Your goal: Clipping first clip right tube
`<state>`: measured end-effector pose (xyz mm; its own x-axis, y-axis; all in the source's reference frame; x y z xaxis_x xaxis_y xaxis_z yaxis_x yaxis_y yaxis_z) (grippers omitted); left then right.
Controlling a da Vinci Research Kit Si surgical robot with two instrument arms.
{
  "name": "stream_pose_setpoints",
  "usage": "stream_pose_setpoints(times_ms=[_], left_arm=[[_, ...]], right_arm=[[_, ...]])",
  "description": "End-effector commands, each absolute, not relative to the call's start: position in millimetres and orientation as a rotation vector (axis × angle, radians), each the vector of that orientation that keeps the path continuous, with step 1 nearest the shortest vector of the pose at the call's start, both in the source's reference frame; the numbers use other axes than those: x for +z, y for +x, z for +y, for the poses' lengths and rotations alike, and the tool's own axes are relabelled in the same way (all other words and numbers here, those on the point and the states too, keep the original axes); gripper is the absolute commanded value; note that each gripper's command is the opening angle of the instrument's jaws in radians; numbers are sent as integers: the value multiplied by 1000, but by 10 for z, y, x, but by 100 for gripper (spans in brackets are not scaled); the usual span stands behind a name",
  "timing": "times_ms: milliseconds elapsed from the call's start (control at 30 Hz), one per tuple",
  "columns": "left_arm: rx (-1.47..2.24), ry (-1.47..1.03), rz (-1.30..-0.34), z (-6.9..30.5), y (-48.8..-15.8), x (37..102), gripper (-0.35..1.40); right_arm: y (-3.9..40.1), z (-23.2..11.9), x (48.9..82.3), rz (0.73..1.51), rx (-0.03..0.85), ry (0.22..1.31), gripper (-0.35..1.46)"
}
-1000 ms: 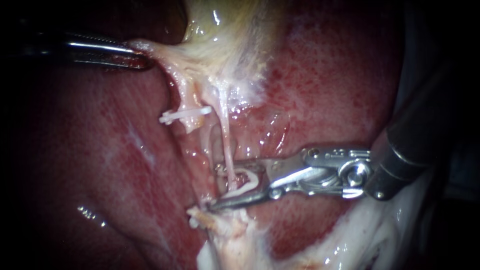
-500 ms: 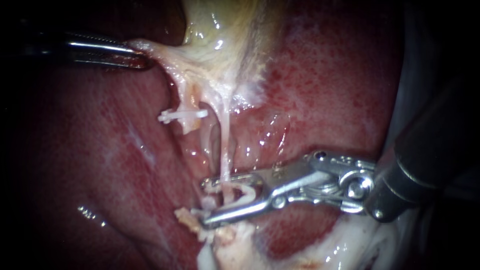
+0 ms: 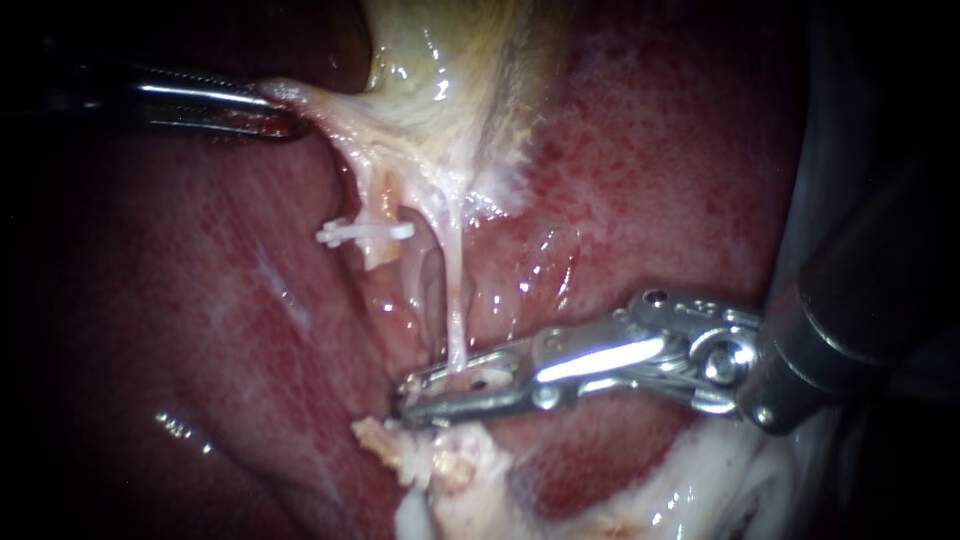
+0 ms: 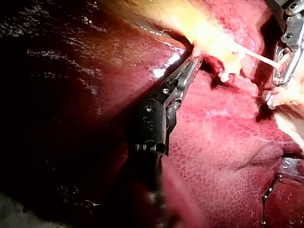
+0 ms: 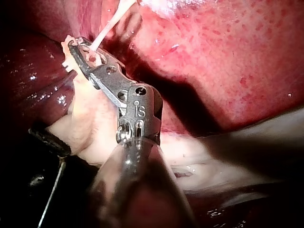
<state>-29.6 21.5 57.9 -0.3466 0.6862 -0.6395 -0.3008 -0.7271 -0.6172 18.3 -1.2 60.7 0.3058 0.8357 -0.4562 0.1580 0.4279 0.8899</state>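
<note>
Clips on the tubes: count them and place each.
1. A white clip sits across the left tube; another may be hidden inside the right instrument's jaws, shut on the right tube.

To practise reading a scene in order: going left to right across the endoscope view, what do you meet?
Left instrument, gripping gallbladder tissue → white clip → right tube → shaft of the right instrument, jaws shut on that tube.

A surgical setting, seen close up: a wet dark-red liver [image 3: 700, 150] fills each view, a pale yellow gallbladder [image 3: 450, 70] lies over the liver, a small white plastic clip [image 3: 365, 232] stands against it, and a slender steel right instrument [image 3: 440, 385] reaches across it.
</note>
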Motion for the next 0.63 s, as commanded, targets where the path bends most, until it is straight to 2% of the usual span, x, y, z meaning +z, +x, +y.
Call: stream_pose_setpoints(times_ms=[33, 267, 600, 633], left_arm=[[2101, -1268, -530, 215, -296, 579, -35], [2101, -1268, -530, 216, -296, 579, -35], [2101, -1267, -530, 217, -297, 580, -35], [2101, -1267, -529, 217, -297, 581, -35]], right_arm=[[183, -11, 606, 1199, 585, 1064, -30], [181, -12, 606, 1136, 611, 1122, -35], [182, -13, 612, 1136, 589, 1129, -35], [182, -13, 613, 1137, 590, 1128, -29]])
